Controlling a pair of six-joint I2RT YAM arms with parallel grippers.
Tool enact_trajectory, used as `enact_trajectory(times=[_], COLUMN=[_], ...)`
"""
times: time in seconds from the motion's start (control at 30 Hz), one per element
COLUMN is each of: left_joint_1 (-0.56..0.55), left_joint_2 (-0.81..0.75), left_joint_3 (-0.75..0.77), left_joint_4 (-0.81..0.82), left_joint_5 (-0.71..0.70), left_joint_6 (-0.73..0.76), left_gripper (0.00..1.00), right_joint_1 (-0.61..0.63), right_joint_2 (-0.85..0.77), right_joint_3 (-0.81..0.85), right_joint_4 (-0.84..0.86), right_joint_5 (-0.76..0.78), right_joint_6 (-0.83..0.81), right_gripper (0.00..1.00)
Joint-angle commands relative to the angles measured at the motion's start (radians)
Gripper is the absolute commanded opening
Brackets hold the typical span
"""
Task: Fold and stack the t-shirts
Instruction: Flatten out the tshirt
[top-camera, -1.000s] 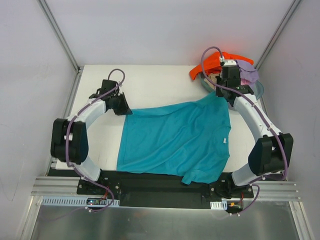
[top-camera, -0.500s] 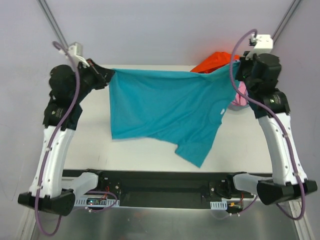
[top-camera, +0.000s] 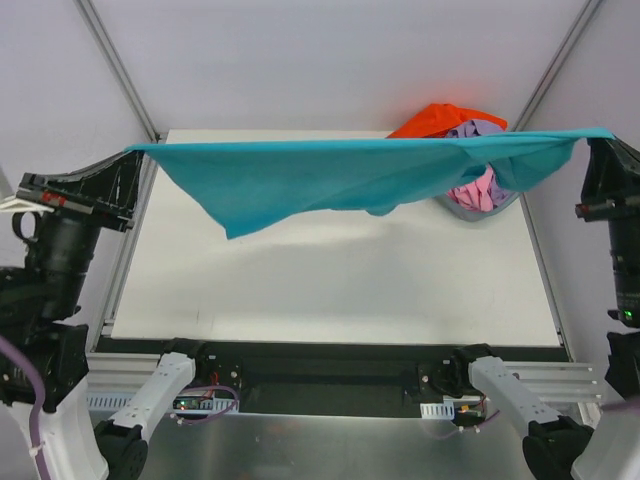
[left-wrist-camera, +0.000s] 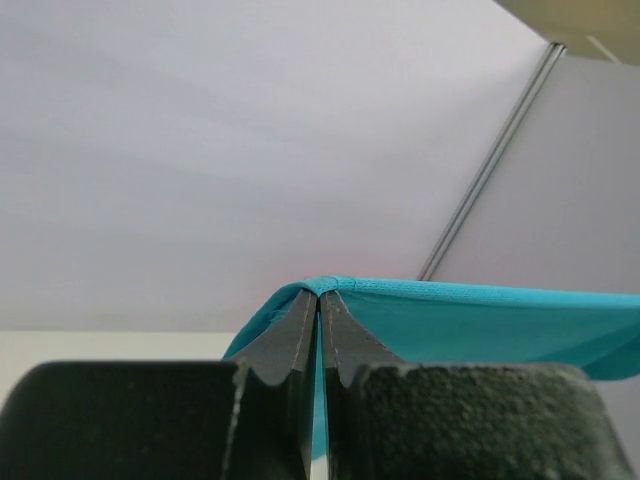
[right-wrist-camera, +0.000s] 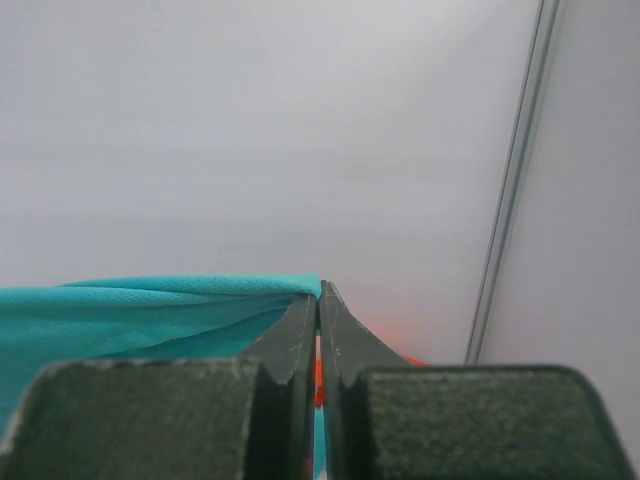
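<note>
White table (top-camera: 330, 285), grey walls (top-camera: 330, 60); L gripper (left-wrist-camera: 320, 295), R gripper (right-wrist-camera: 320, 293) (both clamped) stretch 1 teal t-shirt (top-camera: 320, 172) above.

A lab robot cell: blank white walls (top-camera: 330, 60), aluminium struts (top-camera: 118, 68), white table (top-camera: 330, 290)

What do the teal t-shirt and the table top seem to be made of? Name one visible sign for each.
The teal t-shirt: soft knit cloth, matt; fine mesh weave shows, and it sags in folds. The table top: smooth, matt white with no glare; perhaps laminate or painted board.
</note>
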Motion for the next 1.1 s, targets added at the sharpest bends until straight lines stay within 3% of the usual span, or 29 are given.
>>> enact_trajectory(times=[0.0,0.23,0.37,0.47,0.63,0.9,1.07], left_joint_1=[0.007,0.007,0.007,0.008,0.039,0.137,0.177], left_joint_2=[-0.009,0.108,0.221,0.326,0.591,1.121,1.257], left_joint_3=[0.041,-0.011,-0.114,-0.235,-0.347,-0.229,-0.136], left_joint_4=[-0.003,-0.004,0.002,0.037,0.138,0.175,0.180], left_joint_5=[-0.028,-0.048,-0.150,-0.212,-0.192,-0.018,0.099], left_joint_6=[0.034,0.035,0.043,0.048,0.061,0.060,0.041], left_gripper=[0.00,0.00,0.00,0.00,0.00,0.00,0.00], right_joint_1=[-0.005,-0.007,-0.005,-0.007,-0.016,-0.017,-0.019], right_joint_2=[-0.006,0.074,0.182,0.297,0.501,0.972,1.058], right_joint_3=[0.017,-0.055,-0.166,-0.269,-0.357,-0.248,-0.193], right_joint_4=[-0.012,0.041,0.106,0.182,0.254,0.231,0.200], right_joint_5=[-0.016,0.064,0.146,0.202,0.142,0.079,0.055], right_joint_6=[-0.055,-0.092,-0.111,-0.131,-0.060,0.064,0.092], right_gripper=[0.01,0.01,0.01,0.00,0.01,0.01,0.01])
